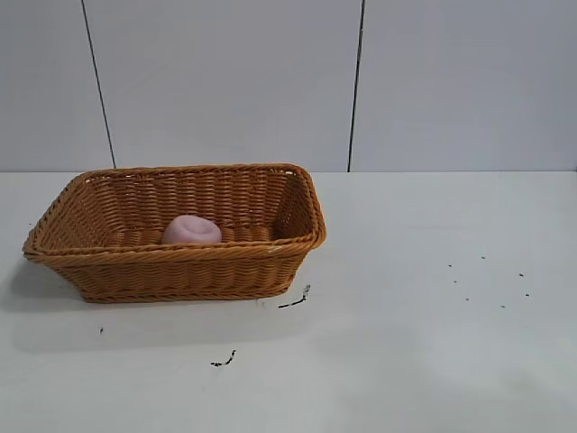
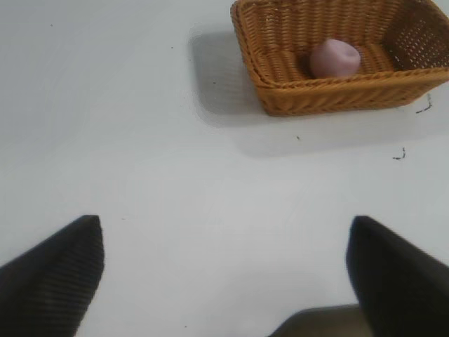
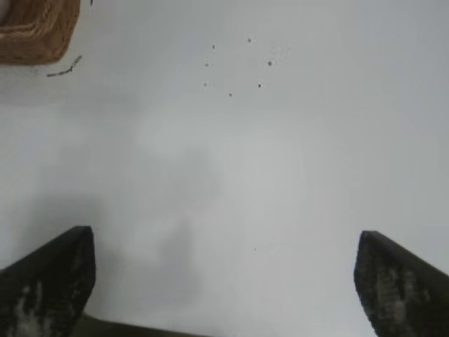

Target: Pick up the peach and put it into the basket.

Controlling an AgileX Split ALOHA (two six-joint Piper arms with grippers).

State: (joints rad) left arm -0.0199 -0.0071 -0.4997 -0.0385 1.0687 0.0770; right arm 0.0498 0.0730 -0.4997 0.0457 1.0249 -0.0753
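I find the peach lying inside the basket, on its floor and close to the near long wall, roughly midway along it; the basket stands upright on the white table, toward the left side in the exterior view. From the left wrist view I see the same arrangement: the peach rests within the basket, apart from the end walls. The left gripper hangs over bare table, well apart from the basket; its fingers are spread wide with nothing between them. The right gripper is likewise over bare table; its fingers stand wide apart and hold nothing; only a corner of the basket shows in its view. I note small dark scraps on the table just beside the basket's near right corner, and a scatter of dark specks further right. Neither arm appears in the exterior view.
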